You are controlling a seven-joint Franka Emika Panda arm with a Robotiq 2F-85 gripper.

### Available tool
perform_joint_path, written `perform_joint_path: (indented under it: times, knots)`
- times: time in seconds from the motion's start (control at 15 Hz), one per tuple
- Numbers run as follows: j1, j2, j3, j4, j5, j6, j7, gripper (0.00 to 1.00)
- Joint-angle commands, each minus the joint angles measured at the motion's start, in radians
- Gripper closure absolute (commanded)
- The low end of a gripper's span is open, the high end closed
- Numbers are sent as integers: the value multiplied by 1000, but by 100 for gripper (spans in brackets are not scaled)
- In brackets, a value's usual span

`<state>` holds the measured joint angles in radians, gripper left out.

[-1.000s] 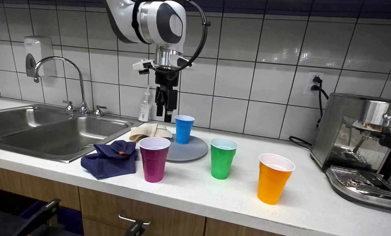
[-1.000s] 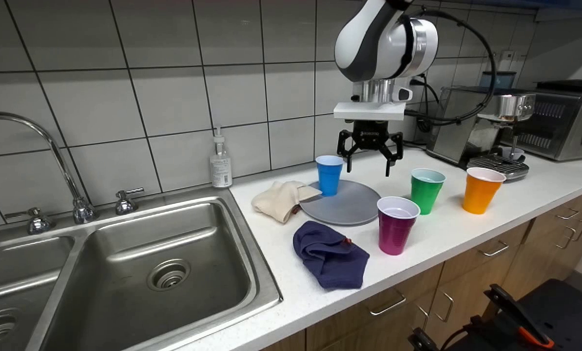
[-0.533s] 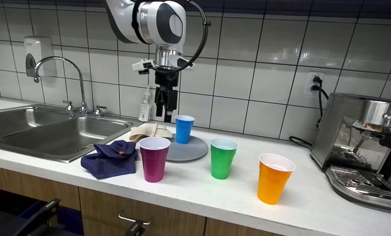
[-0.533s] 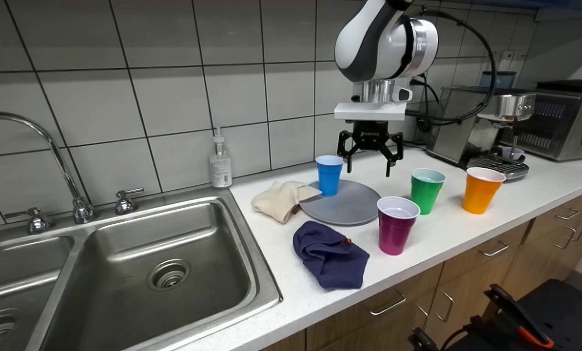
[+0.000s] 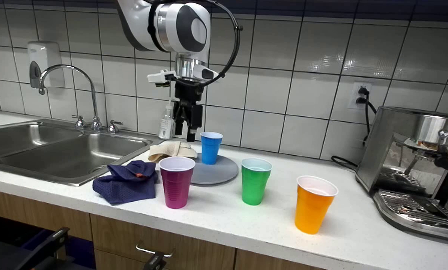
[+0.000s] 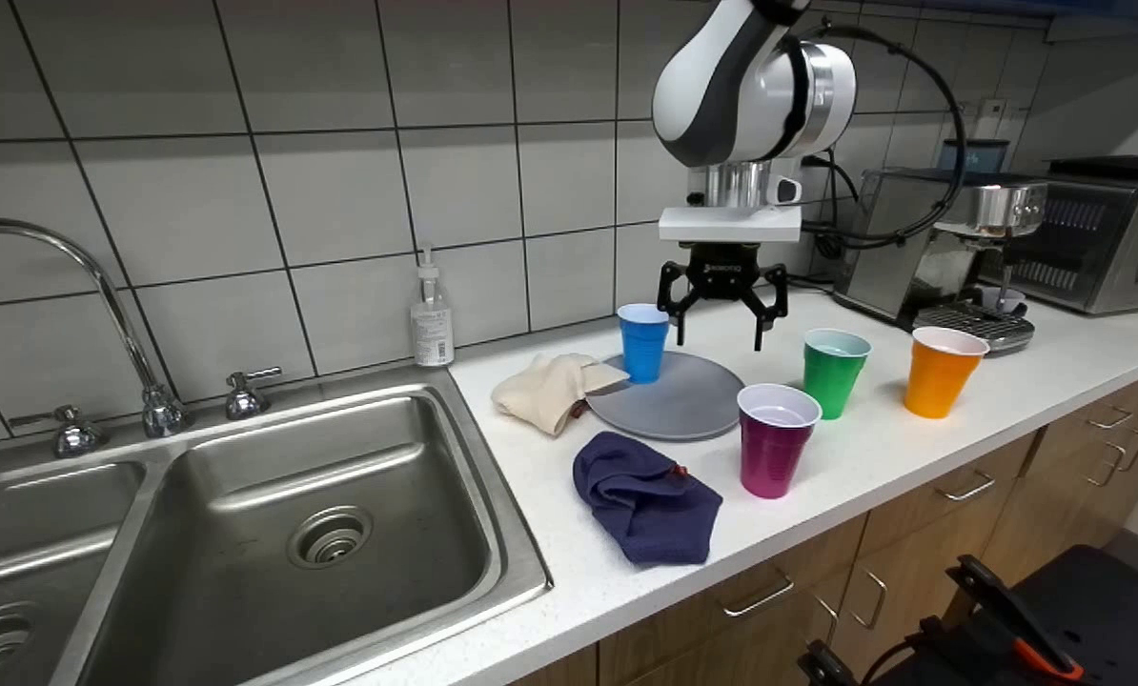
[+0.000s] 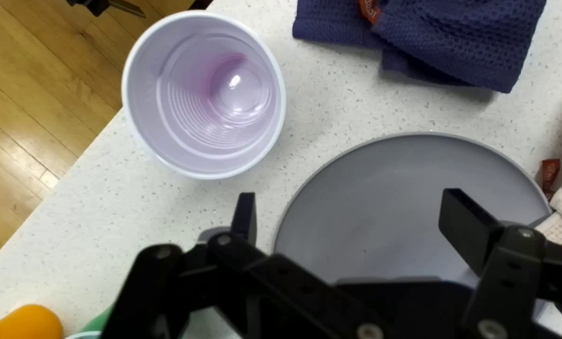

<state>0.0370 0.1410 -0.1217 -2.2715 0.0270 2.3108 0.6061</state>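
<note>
My gripper (image 6: 720, 341) hangs fingers-down above the grey round plate (image 6: 664, 410), its jaws wide apart with nothing between them. A blue cup (image 6: 643, 345) stands upright on the plate, close behind the gripper in both exterior views; the wrist view does not show it clearly. From the wrist, the white inside of a purple cup (image 7: 203, 94) shows beyond the left finger (image 7: 245, 214). That cup stands on the counter in front of the plate. A green cup (image 5: 254, 183) and an orange cup (image 5: 312, 210) stand upright farther along the counter.
A navy cloth (image 6: 650, 500) and a beige cloth (image 6: 550, 389) lie between plate and sink (image 6: 293, 495). Against the tiled wall stand a soap bottle (image 6: 432, 324) and a tall faucet (image 5: 92, 97). A coffee machine (image 5: 415, 168) occupies the counter's far end.
Over the last half second the arm has shifted and tilted slightly, and the gripper sits a little lower in both exterior views. Its jaws remain apart. Cups, plate and cloths have not moved.
</note>
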Motion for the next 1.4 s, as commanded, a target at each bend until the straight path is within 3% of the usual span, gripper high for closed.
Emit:
perform_joint_path:
  times: [0.0,0.6,1.33]
  knots:
    - [-24,-60,21,-68,-4,36,-112,0]
    - [-20,-153,52,-203,11,87,-312,0]
    - [-14,-136,81,-303,-9,256,-334,0]
